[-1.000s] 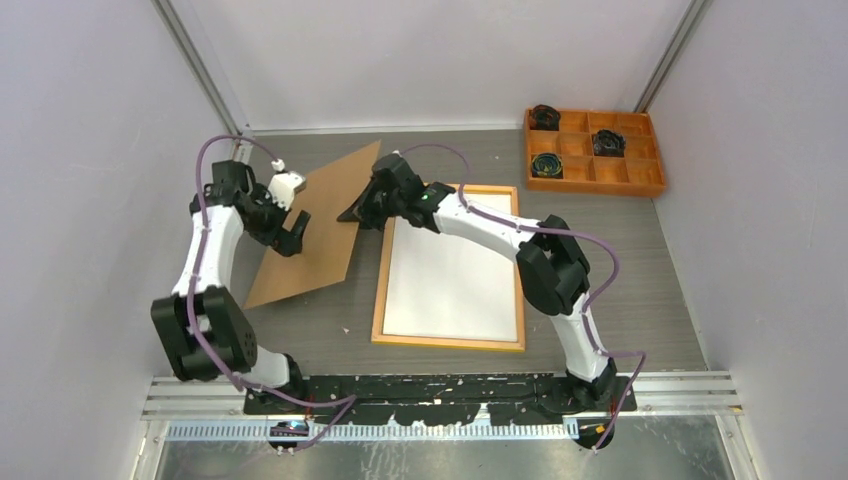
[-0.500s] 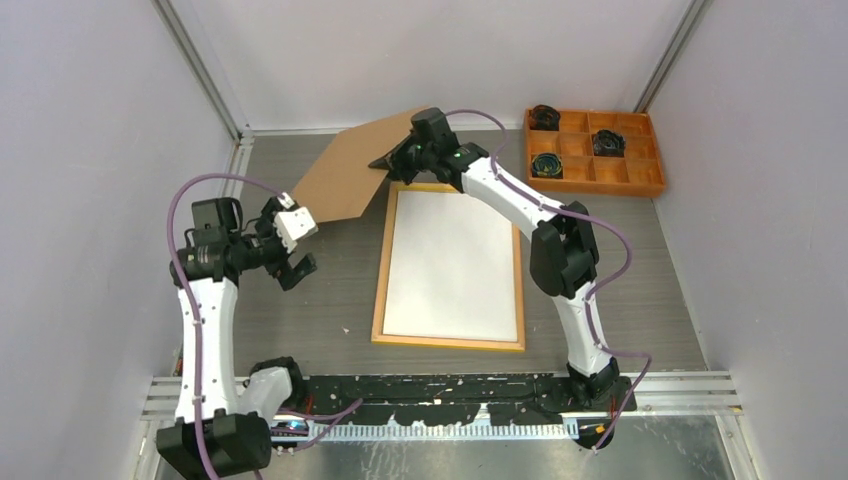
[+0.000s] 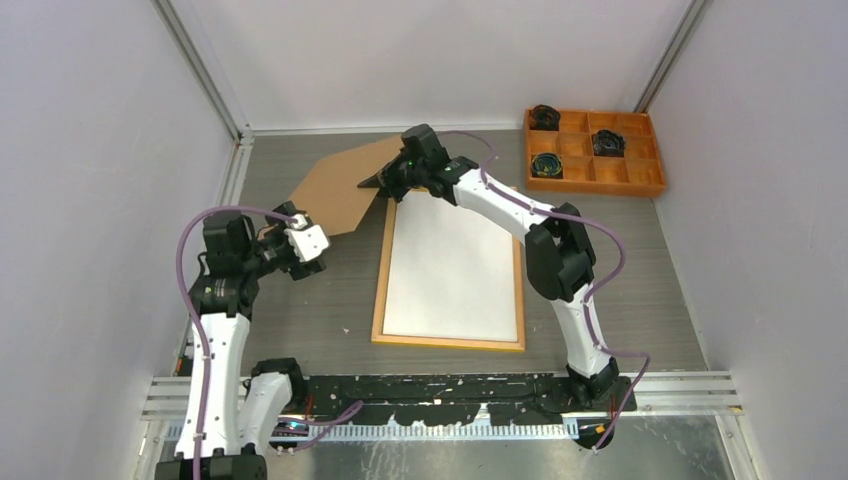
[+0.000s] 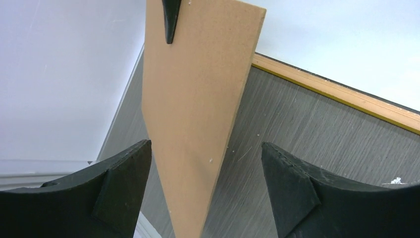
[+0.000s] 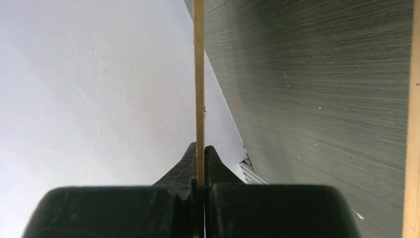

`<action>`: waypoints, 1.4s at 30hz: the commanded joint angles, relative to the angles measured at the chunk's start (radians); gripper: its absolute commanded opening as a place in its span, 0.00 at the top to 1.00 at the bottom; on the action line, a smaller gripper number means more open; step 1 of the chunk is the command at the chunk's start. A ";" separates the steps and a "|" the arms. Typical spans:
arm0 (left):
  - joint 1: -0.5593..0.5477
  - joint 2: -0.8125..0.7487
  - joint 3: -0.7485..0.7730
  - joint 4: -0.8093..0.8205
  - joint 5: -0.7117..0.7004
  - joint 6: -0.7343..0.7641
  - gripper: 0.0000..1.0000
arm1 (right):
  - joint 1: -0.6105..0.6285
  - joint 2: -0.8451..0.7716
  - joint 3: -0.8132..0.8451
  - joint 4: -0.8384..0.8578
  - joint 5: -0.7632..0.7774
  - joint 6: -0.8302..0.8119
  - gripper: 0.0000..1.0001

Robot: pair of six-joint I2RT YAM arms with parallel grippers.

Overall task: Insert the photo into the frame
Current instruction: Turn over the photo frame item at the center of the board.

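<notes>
The frame [image 3: 378, 300] lies wood side up nearest my bases, with the photo [image 3: 450, 260] white side up inside it. To its left, my left claw [image 4: 205, 145] hangs spread and empty. Farther back, my right claw [image 5: 200, 147] pinches the brown backing board [image 3: 335, 190], which is tilted off the table [image 3: 620, 270].

Grey wood-grain table [image 3: 300, 310], pale lilac walls [image 3: 90, 150] (aluminium corner posts [image 3: 200, 70]), even light

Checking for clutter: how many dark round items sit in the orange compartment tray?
3 dark round items in the orange compartment tray: one in its far left corner, one nearer in the left column, one right of centre. Others could hide behind dividers.
</notes>
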 commanded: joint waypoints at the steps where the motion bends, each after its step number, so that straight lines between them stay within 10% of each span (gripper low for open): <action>1: -0.016 0.015 0.027 0.047 0.046 0.035 0.19 | 0.024 -0.129 0.008 0.118 -0.053 0.069 0.99; 9: -0.063 0.041 0.071 -0.010 -0.015 0.062 0.35 | 0.056 -0.133 -0.002 0.156 -0.047 0.130 0.99; 15: -0.066 0.051 0.092 0.039 -0.066 0.036 0.74 | 0.065 -0.164 -0.029 0.161 -0.055 0.119 0.98; 20: -0.068 0.059 0.132 0.020 -0.089 0.051 0.97 | 0.052 -0.210 -0.067 0.146 -0.113 0.017 0.61; 23: -0.069 0.051 0.141 0.037 -0.110 0.072 0.99 | 0.020 -0.259 -0.104 0.073 -0.153 -0.117 0.28; 27: -0.069 0.051 0.190 -0.022 -0.092 0.136 1.00 | -0.036 -0.352 -0.108 -0.160 -0.163 -0.428 0.08; 34: -0.069 0.163 0.465 -0.450 0.128 0.227 1.00 | -0.051 -0.640 -0.227 -0.255 -0.013 -1.117 0.02; 42: -0.069 0.216 0.632 -0.809 0.193 0.422 1.00 | 0.011 -0.868 -0.522 -0.110 -0.160 -1.545 0.03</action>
